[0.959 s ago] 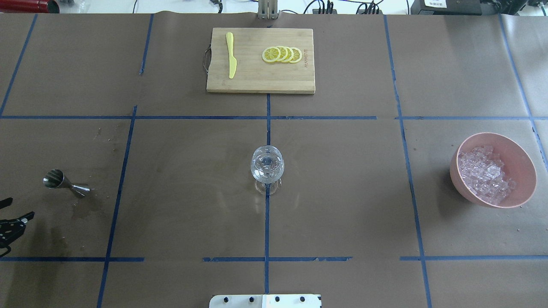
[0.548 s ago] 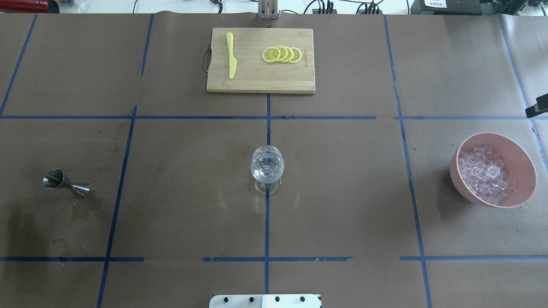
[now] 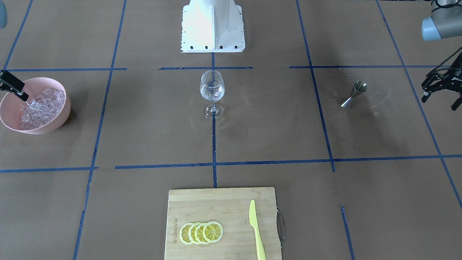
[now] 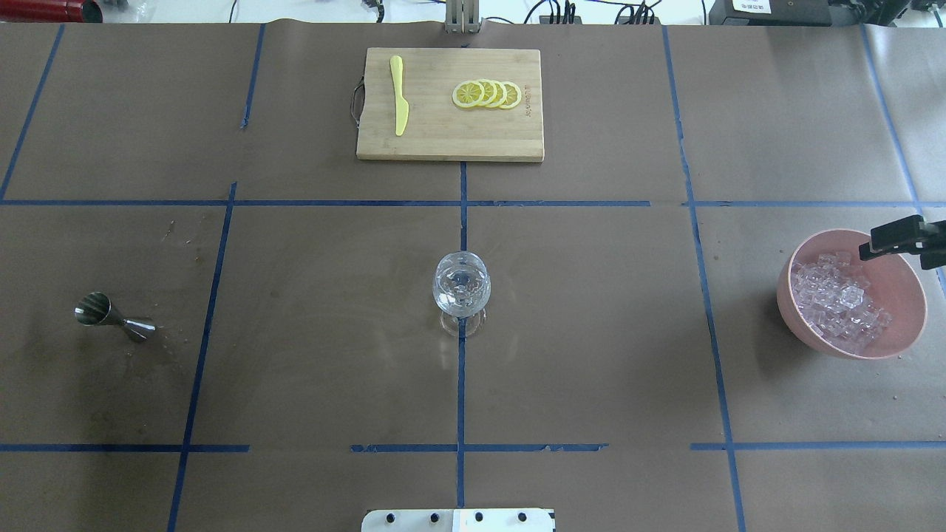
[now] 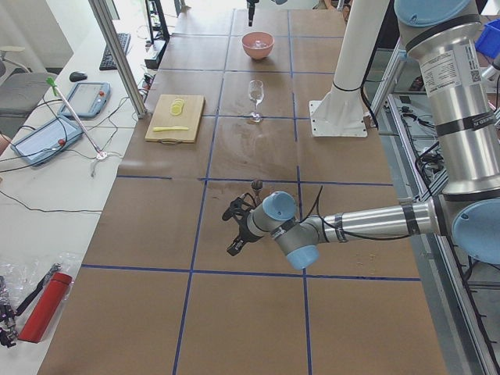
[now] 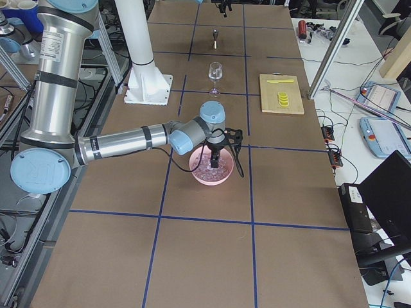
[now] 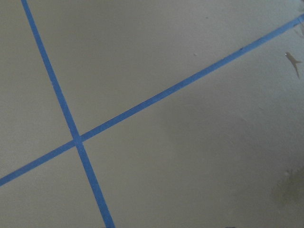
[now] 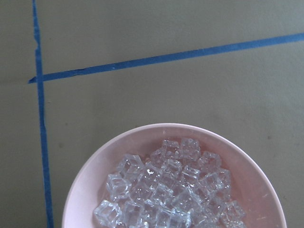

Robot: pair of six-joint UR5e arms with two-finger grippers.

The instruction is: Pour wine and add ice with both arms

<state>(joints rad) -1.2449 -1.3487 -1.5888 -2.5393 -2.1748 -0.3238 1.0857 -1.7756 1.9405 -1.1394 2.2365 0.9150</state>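
A clear stemmed wine glass (image 4: 461, 288) stands at the table's centre, also in the front view (image 3: 212, 86); I cannot tell what it holds. The ice (image 4: 839, 307) fills a pink bowl (image 4: 898, 295) on the right, close up in the right wrist view (image 8: 166, 190). My right gripper (image 4: 890, 240) hangs over the bowl's far rim; it is open. My left gripper (image 3: 440, 101) is open and empty, over the table's left part beyond a steel jigger (image 4: 111, 316). It is out of the overhead view.
A wooden cutting board (image 4: 443, 140) at the far middle carries lemon slices (image 4: 488, 94) and a yellow knife (image 4: 399, 96). The white base block (image 4: 458, 519) sits at the near edge. Blue tape lines grid the brown table. A damp patch lies near the jigger.
My left gripper has drawn back out of the overhead view's left edge. My right gripper has come in from the right edge and moved over the bowl's far rim.
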